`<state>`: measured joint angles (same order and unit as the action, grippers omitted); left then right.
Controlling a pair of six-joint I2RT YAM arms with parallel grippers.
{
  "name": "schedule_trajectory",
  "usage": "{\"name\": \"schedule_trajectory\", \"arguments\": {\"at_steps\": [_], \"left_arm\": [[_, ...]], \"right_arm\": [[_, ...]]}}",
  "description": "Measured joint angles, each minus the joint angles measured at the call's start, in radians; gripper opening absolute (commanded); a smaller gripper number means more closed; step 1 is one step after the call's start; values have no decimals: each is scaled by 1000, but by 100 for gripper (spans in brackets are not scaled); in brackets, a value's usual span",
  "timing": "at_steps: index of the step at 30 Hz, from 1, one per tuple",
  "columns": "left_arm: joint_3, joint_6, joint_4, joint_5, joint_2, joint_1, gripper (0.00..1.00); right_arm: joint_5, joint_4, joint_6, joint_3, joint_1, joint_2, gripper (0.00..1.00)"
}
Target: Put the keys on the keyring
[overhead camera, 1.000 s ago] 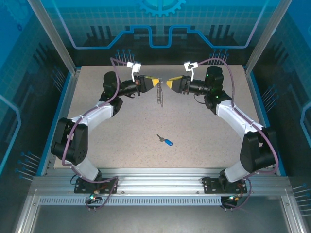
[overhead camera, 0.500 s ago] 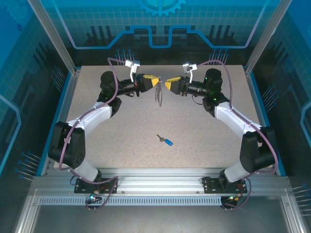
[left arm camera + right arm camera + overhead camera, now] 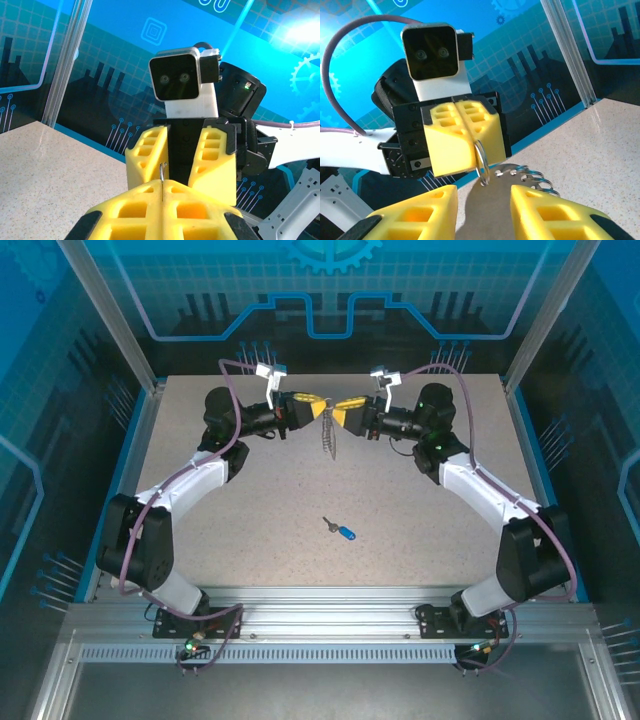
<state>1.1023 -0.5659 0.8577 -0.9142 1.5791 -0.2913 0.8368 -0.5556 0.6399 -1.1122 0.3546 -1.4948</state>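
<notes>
**Left gripper** [image 3: 321, 405]: yellow foam fingers pressed together, pinching the silver ring of the keyring. It is raised over the far part of the table. In the right wrist view, the left gripper [image 3: 456, 142] faces the lens.

**Silver plate-and-ring keyring** [image 3: 328, 437]: hangs down from the left fingertips. The ring [image 3: 481, 159] is clamped at the tip, and the flat round plate hangs below, with small rings along its edge.

**Right gripper** [image 3: 338, 412]: yellow fingers spread and holding nothing, set tip to tip with the left gripper, just beside the ring. The left wrist view shows the same spread [image 3: 181, 165].

**Small silver key with blue plastic head** [image 3: 343, 531]: lies flat near the middle of the speckled beige table [image 3: 240, 500], well apart from both grippers.
</notes>
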Motion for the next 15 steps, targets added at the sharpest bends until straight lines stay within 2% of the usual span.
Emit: {"name": "schedule_trajectory", "arguments": {"at_steps": [6,15], "left_arm": [[0,0,-1,0,0,-1,0],[-1,5,-15,0,-7,-12,0]], "right_arm": [[-19,-7,0,0,5,14,33],[-26,-7,5,-13,12,14,21]]}}
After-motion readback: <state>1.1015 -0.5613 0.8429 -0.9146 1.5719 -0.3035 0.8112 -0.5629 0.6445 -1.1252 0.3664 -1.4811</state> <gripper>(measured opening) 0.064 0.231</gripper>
